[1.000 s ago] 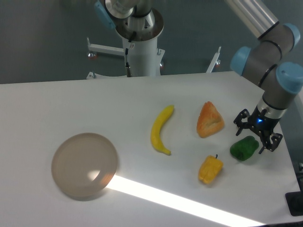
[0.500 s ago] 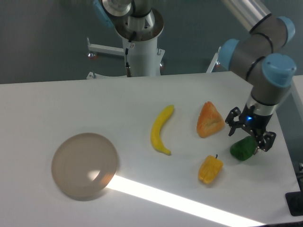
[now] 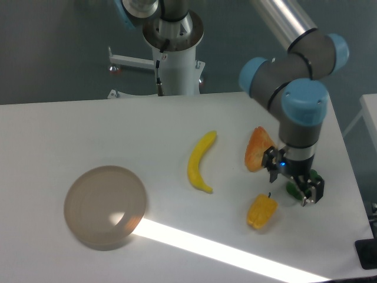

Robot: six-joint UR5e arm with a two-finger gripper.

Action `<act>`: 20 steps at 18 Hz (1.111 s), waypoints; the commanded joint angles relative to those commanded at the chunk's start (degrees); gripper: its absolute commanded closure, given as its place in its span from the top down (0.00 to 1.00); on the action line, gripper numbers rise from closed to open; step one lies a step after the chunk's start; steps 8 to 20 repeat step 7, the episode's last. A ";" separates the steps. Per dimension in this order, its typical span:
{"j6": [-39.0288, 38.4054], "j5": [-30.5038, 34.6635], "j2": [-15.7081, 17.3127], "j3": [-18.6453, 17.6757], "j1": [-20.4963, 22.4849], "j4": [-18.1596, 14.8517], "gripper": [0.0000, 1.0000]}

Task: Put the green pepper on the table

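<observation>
**Arm raised above the pepper at the table's right side**

The white table spreads far to the gripper's left, its right edge close on the other side. The arm reaches down from the upper right, wrist vertical. A round opaque dish sits well away at the left, a banana between. The gripper hangs with fingers spread, clasping nothing. An orange wedge lies just behind-left, a yellow pepper near front-left. The green pepper, mostly hidden under the gripper, rests on the table.
</observation>
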 joint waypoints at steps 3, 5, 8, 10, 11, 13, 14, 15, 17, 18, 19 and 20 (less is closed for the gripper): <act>0.00 -0.18 -0.36 0.62 -0.09 0.00 1.00; -0.09 -0.18 -0.79 0.62 -0.09 0.09 1.00; -1.31 -0.18 -1.14 0.70 -0.44 0.09 1.00; -1.31 -0.18 -1.14 0.70 -0.44 0.09 1.00; -1.31 -0.18 -1.14 0.70 -0.44 0.09 1.00; -1.31 -0.18 -1.14 0.70 -0.44 0.09 1.00; -1.31 -0.18 -1.14 0.70 -0.44 0.09 1.00; -1.31 -0.18 -1.14 0.70 -0.44 0.09 1.00; -1.31 -0.18 -1.14 0.70 -0.44 0.09 1.00; -1.31 -0.18 -1.14 0.70 -0.44 0.09 1.00; -1.31 -0.18 -1.14 0.70 -0.44 0.09 1.00; -1.31 -0.18 -1.14 0.70 -0.44 0.09 1.00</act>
